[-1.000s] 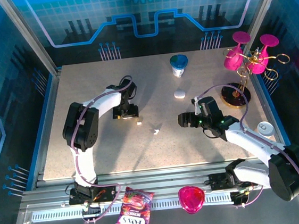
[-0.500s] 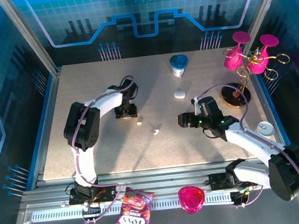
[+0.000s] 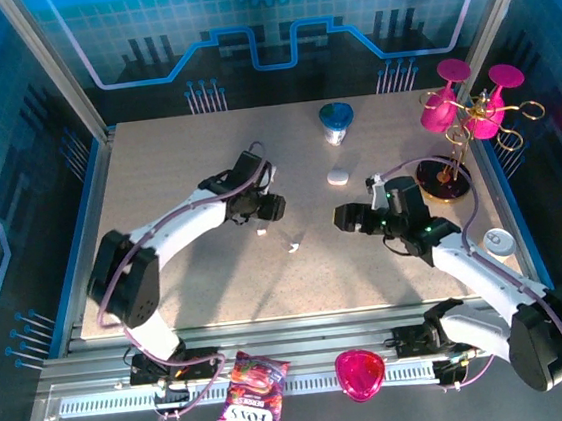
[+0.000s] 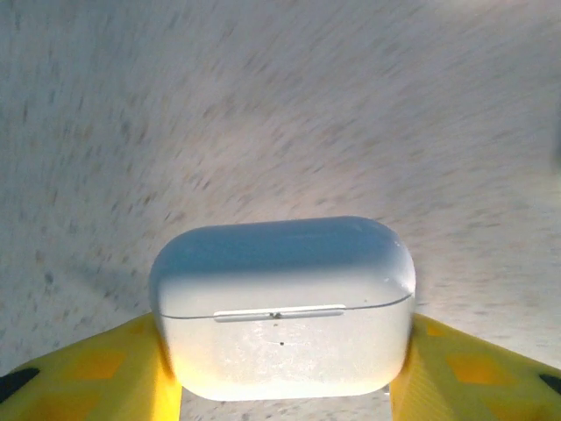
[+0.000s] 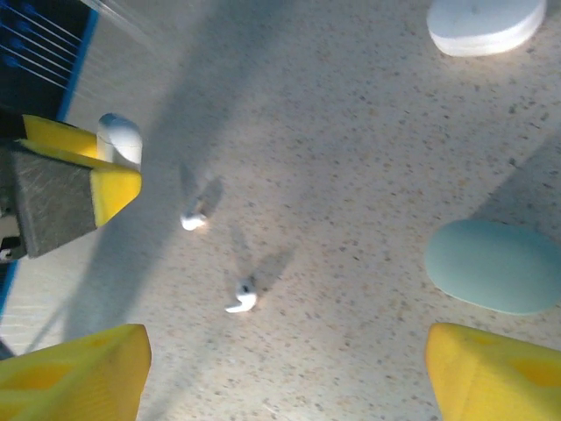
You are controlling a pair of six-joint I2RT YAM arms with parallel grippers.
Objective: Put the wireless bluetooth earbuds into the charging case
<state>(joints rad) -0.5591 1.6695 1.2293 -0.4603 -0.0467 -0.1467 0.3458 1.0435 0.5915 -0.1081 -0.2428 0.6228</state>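
In the left wrist view a white pebble-shaped charging case [image 4: 280, 307], lid closed, is clamped between the yellow fingers of my left gripper [image 4: 285, 373], above the speckled table. From above, the left gripper [image 3: 271, 209] is just left of table centre. Two tiny white earbuds [image 3: 261, 233] [image 3: 292, 247] lie on the table just in front of it. They also show in the right wrist view as one earbud [image 5: 193, 219] and another [image 5: 241, 301]. My right gripper [image 3: 347, 219] [image 5: 285, 377] is open, to their right, with nothing between its fingers.
A second pale rounded case [image 3: 337, 176] [image 5: 495, 266] lies behind the right gripper. A white cup with a blue-green top [image 3: 336, 122] stands further back. A stand with pink glasses [image 3: 457, 112] is at the back right, and a small white disc [image 3: 498, 241] near the right edge.
The left arm has stretched out and carried its gripper to the right, closer to the earbuds. The right gripper has shifted slightly back. The earbuds have not moved.
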